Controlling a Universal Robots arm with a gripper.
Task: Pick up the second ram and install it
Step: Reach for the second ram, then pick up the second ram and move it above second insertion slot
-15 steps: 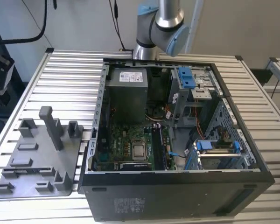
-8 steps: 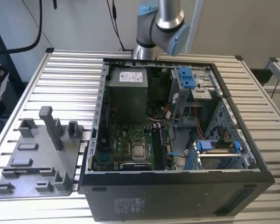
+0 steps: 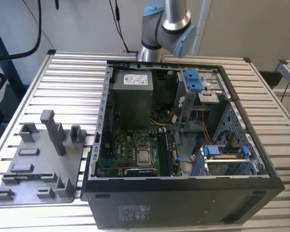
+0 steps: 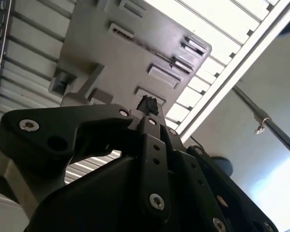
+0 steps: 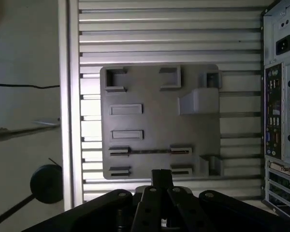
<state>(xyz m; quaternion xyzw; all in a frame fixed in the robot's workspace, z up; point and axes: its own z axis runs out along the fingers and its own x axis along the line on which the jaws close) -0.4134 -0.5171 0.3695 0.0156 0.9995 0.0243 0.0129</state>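
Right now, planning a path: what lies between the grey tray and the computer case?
Only bare table slats lie between the grey tray and the computer case, as the first wrist view shows.

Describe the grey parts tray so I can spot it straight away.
On the slatted aluminium table, look at the exterior view's left of the open black computer case. The flat grey plastic tray lies there, beside the case, marked by raised blocks, slots and one tall post.

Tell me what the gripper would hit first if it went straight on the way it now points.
Most likely the grey fixture tray on the slatted table: in both wrist views the gripper points at it, near one edge. Depth is unclear.
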